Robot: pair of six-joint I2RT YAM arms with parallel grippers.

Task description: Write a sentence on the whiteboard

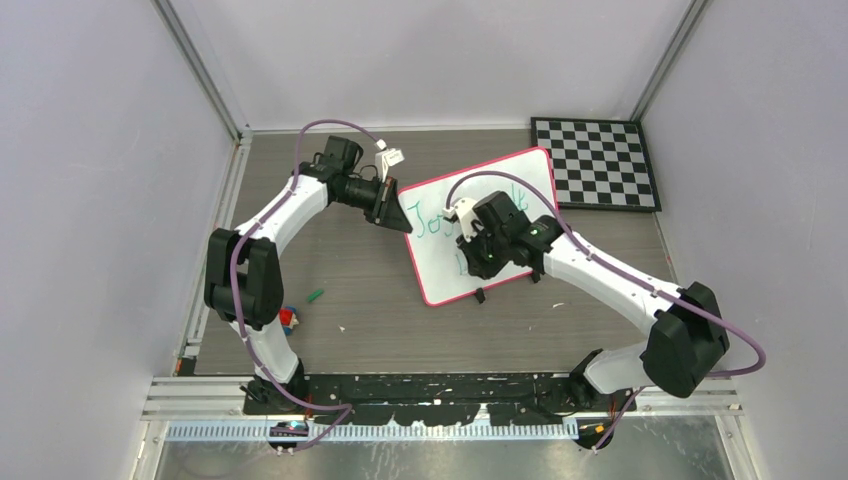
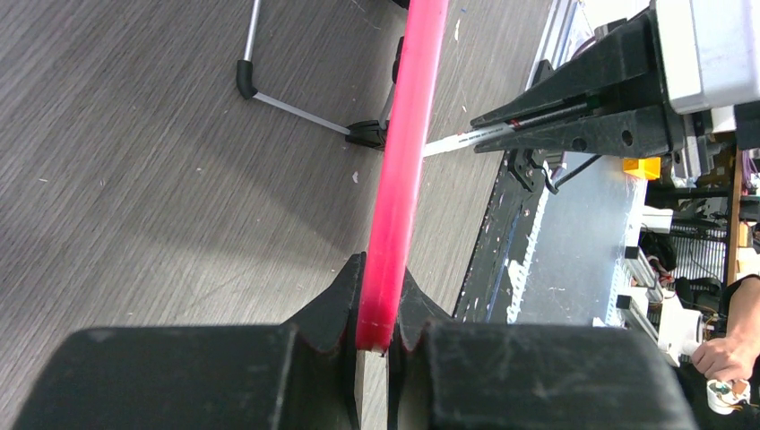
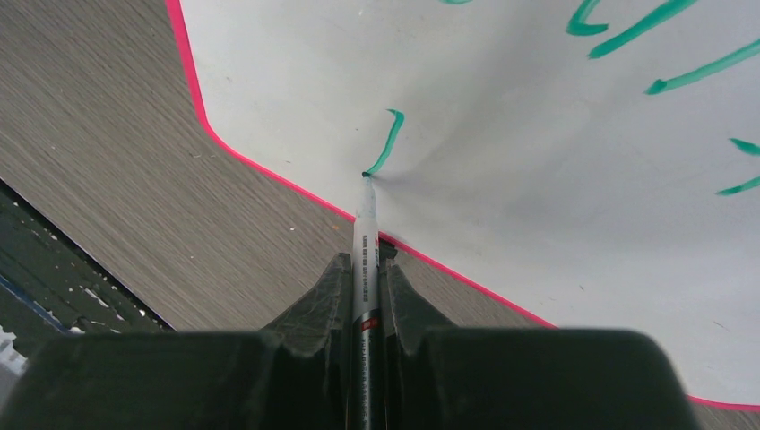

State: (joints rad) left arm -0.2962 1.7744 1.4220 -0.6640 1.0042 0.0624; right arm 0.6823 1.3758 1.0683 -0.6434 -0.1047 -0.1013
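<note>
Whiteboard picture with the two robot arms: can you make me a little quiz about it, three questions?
1. True or false: the left gripper pinches the rim of the whiteboard.
2. What does the right gripper hold? A) a marker B) a sponge C) a cup
3. Fill in the colour: the lettering on the whiteboard is ____.
Key: 1 true; 2 A; 3 green.
</note>
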